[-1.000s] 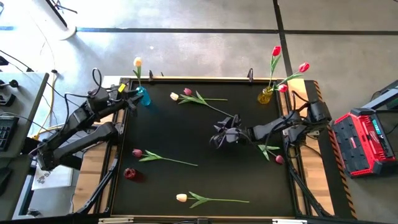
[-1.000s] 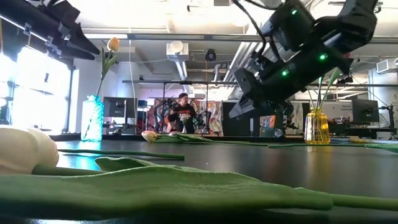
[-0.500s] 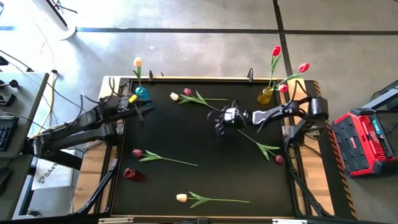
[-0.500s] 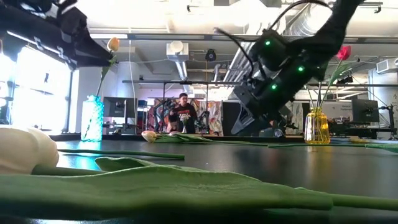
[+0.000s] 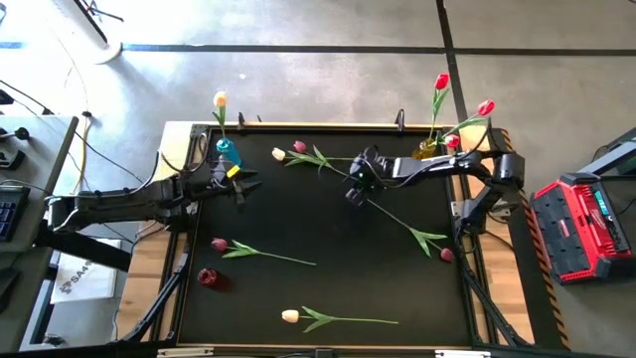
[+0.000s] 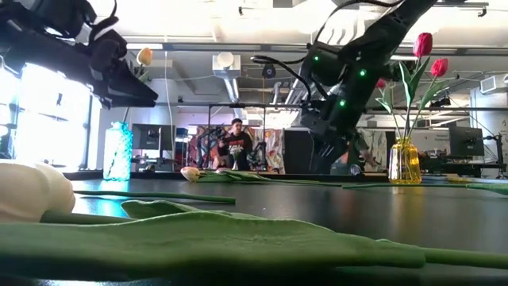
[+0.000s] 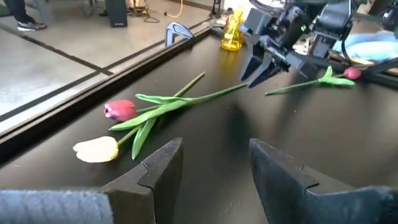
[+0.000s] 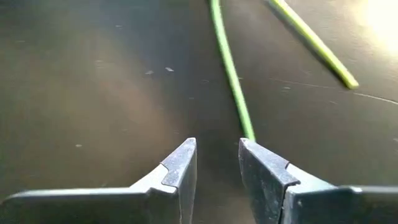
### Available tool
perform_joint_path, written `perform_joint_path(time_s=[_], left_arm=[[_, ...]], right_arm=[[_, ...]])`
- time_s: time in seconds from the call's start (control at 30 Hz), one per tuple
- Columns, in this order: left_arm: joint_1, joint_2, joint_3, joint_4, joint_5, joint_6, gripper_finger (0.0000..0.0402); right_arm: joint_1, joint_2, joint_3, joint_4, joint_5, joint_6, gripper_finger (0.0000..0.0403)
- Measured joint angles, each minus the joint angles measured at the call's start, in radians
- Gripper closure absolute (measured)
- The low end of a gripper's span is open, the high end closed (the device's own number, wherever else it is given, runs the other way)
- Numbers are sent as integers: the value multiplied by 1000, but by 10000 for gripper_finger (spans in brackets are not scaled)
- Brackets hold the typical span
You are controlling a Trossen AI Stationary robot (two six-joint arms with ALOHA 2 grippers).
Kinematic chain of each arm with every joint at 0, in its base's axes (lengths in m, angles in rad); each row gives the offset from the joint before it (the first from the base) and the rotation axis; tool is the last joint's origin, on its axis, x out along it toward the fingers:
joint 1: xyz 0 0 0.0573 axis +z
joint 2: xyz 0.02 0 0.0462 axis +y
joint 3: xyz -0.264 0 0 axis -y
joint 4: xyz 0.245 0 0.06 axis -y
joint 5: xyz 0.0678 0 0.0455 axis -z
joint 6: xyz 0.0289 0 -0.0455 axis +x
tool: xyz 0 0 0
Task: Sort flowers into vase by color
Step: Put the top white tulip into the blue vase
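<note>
Nearest the front edge: one cream tulip (image 5: 290, 316) lying flat with stem running right, untouched; beyond it a maroon tulip (image 5: 220, 244) beside a small red vase (image 5: 207, 277) at the left edge, and a second maroon tulip (image 5: 446, 255) at the right edge, its long stem running up and left toward mid-table. Mid-table: right gripper (image 5: 355, 194) poised low over the free end of the far pink tulip's stem, fingers slightly parted and empty; left gripper (image 5: 241, 184) just beside the blue vase (image 5: 227, 152), fingers spread wide, empty, facing a cream and a pink tulip (image 5: 299, 147) lying together near the far edge. Far edge: blue vase holding one cream flower; yellow vase (image 5: 425, 152) holding red flowers (image 5: 441, 82). Risks, as judged: the thin stem may slip out or roll away if the narrow jaws close off-centre; a grip at the stem tip leaves the head dragging and swinging, liable to snag; the two grippers stand near each other around the far pair, so a clash or a knocked vase is possible; pink taken for red would mis-sort
</note>
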State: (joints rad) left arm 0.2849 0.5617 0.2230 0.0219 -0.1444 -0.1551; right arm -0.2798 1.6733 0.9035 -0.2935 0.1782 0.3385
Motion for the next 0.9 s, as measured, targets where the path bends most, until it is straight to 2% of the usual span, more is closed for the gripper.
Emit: perform_joint_path(time_s=[0.13, 0.23, 0.3, 0.43, 0.53, 0.77, 0.9], left_arm=[[-22, 61, 0, 44, -8, 9, 229], [-29, 107, 0, 97, -15, 18, 229], [-33, 135, 0, 133, -15, 18, 229], [-44, 170, 0, 153, -15, 18, 229], [-45, 180, 0, 146, -15, 8, 229], [-45, 182, 0, 80, -16, -1, 229], [-45, 182, 0, 74, -28, 0, 229]], right_arm=[[-15, 6, -1, 156, -101, -61, 293], [-17, 42, 0, 332, -107, -145, 293], [-23, 77, 17, 389, -100, -187, 293], [-45, 168, 126, 339, -29, -221, 293], [-63, 246, 220, 276, -13, -235, 292], [-109, 356, 377, 113, -22, -252, 292], [-139, 382, 425, 39, -79, -270, 292]])
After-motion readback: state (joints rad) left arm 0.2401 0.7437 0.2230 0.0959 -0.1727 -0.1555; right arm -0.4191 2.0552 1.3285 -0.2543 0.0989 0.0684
